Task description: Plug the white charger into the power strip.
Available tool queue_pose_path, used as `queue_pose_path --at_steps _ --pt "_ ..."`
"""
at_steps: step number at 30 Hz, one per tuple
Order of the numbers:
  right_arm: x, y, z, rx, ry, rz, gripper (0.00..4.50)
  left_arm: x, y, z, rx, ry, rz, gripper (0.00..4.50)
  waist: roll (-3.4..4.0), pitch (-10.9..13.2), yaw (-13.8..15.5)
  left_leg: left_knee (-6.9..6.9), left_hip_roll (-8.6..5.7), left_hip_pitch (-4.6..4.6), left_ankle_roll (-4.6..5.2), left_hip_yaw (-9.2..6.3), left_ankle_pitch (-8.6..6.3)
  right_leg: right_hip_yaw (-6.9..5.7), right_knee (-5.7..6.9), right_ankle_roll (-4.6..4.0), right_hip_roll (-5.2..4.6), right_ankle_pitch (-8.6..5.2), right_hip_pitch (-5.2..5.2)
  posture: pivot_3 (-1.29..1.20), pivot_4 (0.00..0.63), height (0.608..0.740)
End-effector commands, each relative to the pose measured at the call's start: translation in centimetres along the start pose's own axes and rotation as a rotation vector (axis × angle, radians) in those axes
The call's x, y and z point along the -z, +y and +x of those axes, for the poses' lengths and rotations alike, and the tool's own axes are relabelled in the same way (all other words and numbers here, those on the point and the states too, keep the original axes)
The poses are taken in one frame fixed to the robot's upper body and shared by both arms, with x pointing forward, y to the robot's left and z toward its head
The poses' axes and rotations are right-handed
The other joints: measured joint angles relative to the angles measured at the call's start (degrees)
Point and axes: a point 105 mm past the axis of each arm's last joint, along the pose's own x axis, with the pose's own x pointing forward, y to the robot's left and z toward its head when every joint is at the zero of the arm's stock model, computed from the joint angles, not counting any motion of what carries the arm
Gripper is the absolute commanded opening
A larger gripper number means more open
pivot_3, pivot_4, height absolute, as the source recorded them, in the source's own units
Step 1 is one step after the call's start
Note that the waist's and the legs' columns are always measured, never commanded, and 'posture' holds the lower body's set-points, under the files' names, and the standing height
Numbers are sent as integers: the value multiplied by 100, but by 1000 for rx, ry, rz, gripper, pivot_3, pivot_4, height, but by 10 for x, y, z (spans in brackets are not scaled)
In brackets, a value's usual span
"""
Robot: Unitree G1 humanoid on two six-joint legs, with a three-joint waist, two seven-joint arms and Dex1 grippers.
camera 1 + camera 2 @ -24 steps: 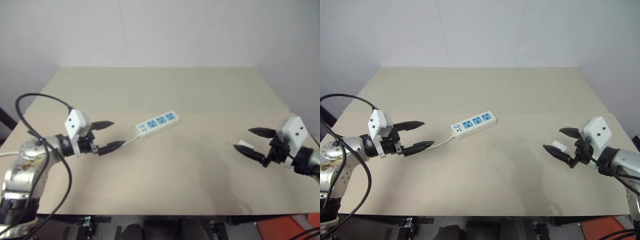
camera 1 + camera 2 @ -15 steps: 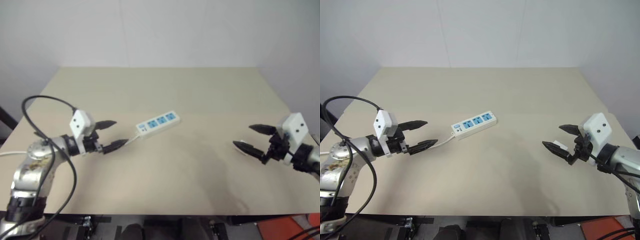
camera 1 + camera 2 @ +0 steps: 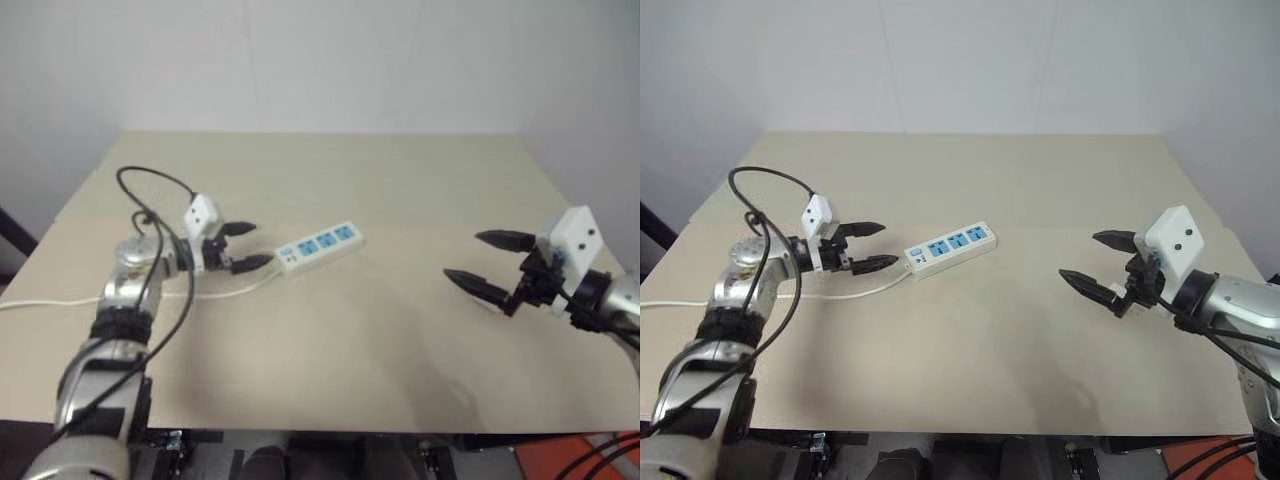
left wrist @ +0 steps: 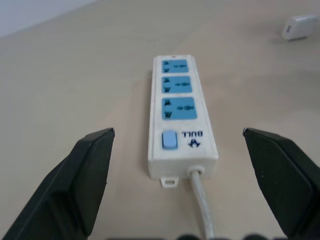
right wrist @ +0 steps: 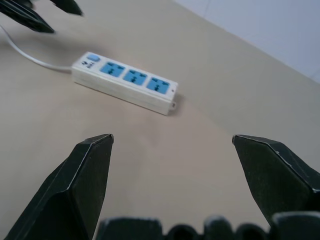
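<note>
**Both grippers spread and empty, strip between them, charger by the right one**

The power strip [image 3: 949,248] lies flat on the beige table [image 3: 970,360], a little left of the middle and angled, its switch end nearer the left and its far end pointing right and away. Its three blue sockets face up. A white cord [image 3: 855,292] leaves the switch end and runs left along the table toward the left edge.

The left gripper [image 3: 871,247] sits just left of the strip's switch end, pointing at it, close but not touching. Its two black fingers are spread wide with nothing between them. In the left wrist view the strip [image 4: 180,115] lies straight ahead, centred in the gap between the two fingers, cord end nearest.

The right gripper [image 3: 1092,263] hovers at the right side of the table, well apart from the strip and pointing left toward it. Its fingers are also spread wide and hold nothing. In the right wrist view the strip [image 5: 125,82] lies far ahead, between the fingers.

The white charger [image 4: 299,26] shows in the left wrist view as a small white block lying on the table beyond the strip's far end, well apart from it. In the head views it [image 3: 490,303] is a small white patch on the table, just beneath the right gripper's near finger and mostly hidden by it.
</note>
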Motion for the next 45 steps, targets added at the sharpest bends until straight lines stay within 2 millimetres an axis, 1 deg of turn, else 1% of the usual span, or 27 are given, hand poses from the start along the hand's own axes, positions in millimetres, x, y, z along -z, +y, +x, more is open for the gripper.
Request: queue_pose_path --at_steps 1,5,9,19,26,27,28,30,31,34,38,41,45 --pt "-17 0 -6 17 -42 -35 4500 5 0 11 40 27 39 4475 0 0 -7 2 0 -3 1 0 0 0 1 1 0 0 0 0 150 740" --pt "-17 2 -9 29 -44 -34 4500 12 -4 28 71 53 44 4475 -3 2 -40 4 0 -12 6 -3 -3 -3 11 4 0 3 -2 0 150 740" --pt "-19 4 -11 34 -46 -30 4500 18 -8 38 74 79 62 4475 -5 3 -43 12 0 -33 7 -11 -4 -12 11 9 -1 6 -13 0 150 740" --pt "-17 12 -9 -7 -35 -21 4500 39 -11 47 27 135 50 4475 -6 3 -46 17 0 -39 7 -14 -4 -13 14 12 -1 7 -17 0 150 740" --pt "-20 12 -7 -19 -42 -21 4500 49 -15 51 -6 125 8 4475 -6 3 -45 17 -1 -40 7 -14 -4 -14 14 13 -2 8 -18 0 150 740" --pt "-20 13 -7 -20 -43 -21 4500 51 -16 52 -9 125 2 4080 -6 3 -45 17 0 -40 7 -14 -4 -14 14 13 -1 8 -18 0 150 740" --pt "-20 13 -7 -22 -42 -21 4500 52 -18 53 -8 122 -7 3877 -6 3 -45 18 0 -40 7 -14 -4 -14 15 13 -1 8 -18 0 150 740" --pt "-20 14 -8 -24 -40 -20 4500 54 -20 55 -7 113 -22 3283 -6 3 -33 18 -1 -39 7 -14 -4 -14 15 13 -2 8 -18 0 150 740" --pt "-20 15 -8 -24 -39 -20 4500 54 -21 56 -5 109 -26 3259 -6 3 -29 18 -1 -40 7 -14 -4 -14 15 14 -2 9 -18 0 150 740" --pt "-19 14 -10 -18 -31 -21 4500 53 -23 58 6 98 -25 3259 -6 3 -15 18 -2 -40 7 -14 -4 -14 15 14 -3 9 -17 0 150 740" --pt "-18 13 -12 -10 -25 -19 4500 46 -23 58 30 75 1 3259 -6 3 5 19 -2 -40 7 -14 -4 -14 16 14 -3 9 -17 0 150 740" --pt "-16 10 -16 1 -17 -16 4500 32 -30 51 153 35 38 3259 -6 3 5 19 -2 -41 7 -13 -3 -14 15 14 -3 9 -17 0 150 740" --pt "-14 5 -21 8 -3 -8 4500 21 -39 40 288 15 82 3259 -6 3 -3 19 -2 -47 7 -13 -3 -15 15 13 -3 9 -22 0 150 740"
